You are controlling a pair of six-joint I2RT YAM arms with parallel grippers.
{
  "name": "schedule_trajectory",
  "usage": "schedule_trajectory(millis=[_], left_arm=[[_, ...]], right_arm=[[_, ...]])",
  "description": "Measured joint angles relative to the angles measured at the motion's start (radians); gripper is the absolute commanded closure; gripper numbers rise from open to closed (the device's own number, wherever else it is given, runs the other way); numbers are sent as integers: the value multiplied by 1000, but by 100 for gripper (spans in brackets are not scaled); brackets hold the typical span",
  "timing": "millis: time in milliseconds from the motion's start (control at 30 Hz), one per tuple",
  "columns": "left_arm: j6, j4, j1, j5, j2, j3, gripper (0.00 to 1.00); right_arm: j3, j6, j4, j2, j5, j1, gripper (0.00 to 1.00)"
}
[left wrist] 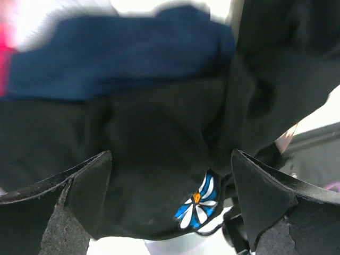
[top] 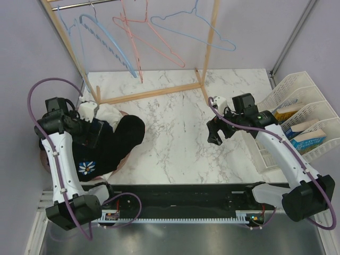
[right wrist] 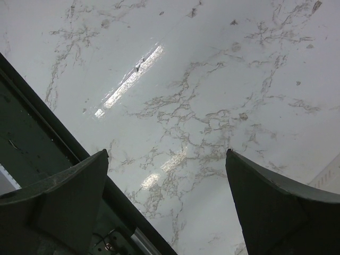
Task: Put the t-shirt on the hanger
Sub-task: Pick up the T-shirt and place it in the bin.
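Black t-shirt (left wrist: 159,138) just below spread left fingers (left wrist: 79,186) | right fingers (right wrist: 64,196) spread above marble table (right wrist: 212,79), well apart from it

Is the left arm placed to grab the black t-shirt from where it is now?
Probably yes: the left gripper hangs open close over the t-shirt, with nothing between them; the navy garment lies beyond it.

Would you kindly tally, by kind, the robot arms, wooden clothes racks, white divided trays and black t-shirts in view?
Robot arms: 2
Wooden clothes rack: 1
White divided tray: 1
Black t-shirt: 1
Total: 5
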Motion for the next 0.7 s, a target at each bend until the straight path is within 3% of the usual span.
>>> schedule_trajectory(millis=[100,133,167,200,267,300,467,700], left_arm=[[55,17,5,-26,-1,-134,8],[66,18,5,-32,-1,-157,25],[79,19,5,-37,-2,-173,36],[89,18,5,-39,-4,-177,61],[99,15,5,-41,-13,-170,89],[109,10,5,-41,-17,-153,98],[66,-46,5,-26,2,64,98],[-106,-50,5,13,116,734,98]], right_arm=[[3,0,-6,1,-6,0,2],[6,0,-8,1,-6,0,2],[10,0,-11,1,-6,0,2],[16,0,-15,2,-6,0,2],[23,0,-18,1,-10,0,2],[25,0,-18,1,-13,0,2],[25,1,-25,2,-14,0,2],[63,8,-32,2,-29,0,2]])
